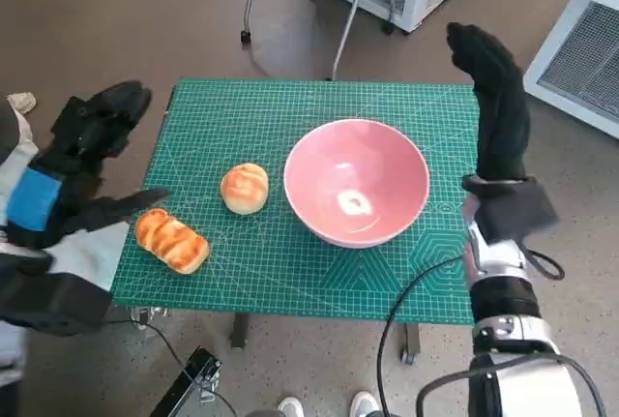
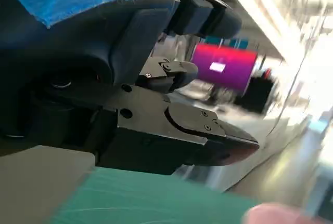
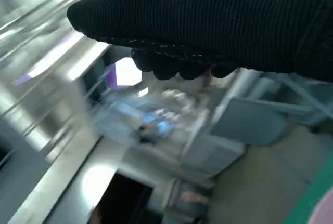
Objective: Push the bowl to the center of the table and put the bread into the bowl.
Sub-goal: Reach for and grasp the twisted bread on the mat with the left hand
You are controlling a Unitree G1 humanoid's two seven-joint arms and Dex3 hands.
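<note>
On the green mat (image 1: pixel 290 272) covering the table: one pink bowl (image 1: pixel 356 181), empty, standing right of the mat's centre, nearer the right edge than the left.

Beside the bowl, toward the left edge: one round bread roll (image 1: pixel 244 188), just apart from the bowl's wall. Near the front left corner: one long ridged bread loaf (image 1: pixel 171 240), lying at a slant, apart from the roll.

Left hand (image 1: pixel 92 151): black, blue tape on its back, held at the left edge; fingers apart, holding nothing. One finger reaches over the mat toward the loaf; it does not touch it.

Right hand (image 1: pixel 495 98): gloved, raised near the far right corner, fingers extended and close together, holding nothing, apart from the bowl.

Status, as judged: bowl not yet centred; no bread in it.

Hazards, as judged:
- A push high on the bowl's rim could tip it rather than slide it.
- Too long a push would drive the bowl into the roll and knock it toward the left edge.
- The loaf sits close to the front left corner; a clumsy grasp could send it off the mat.
</note>
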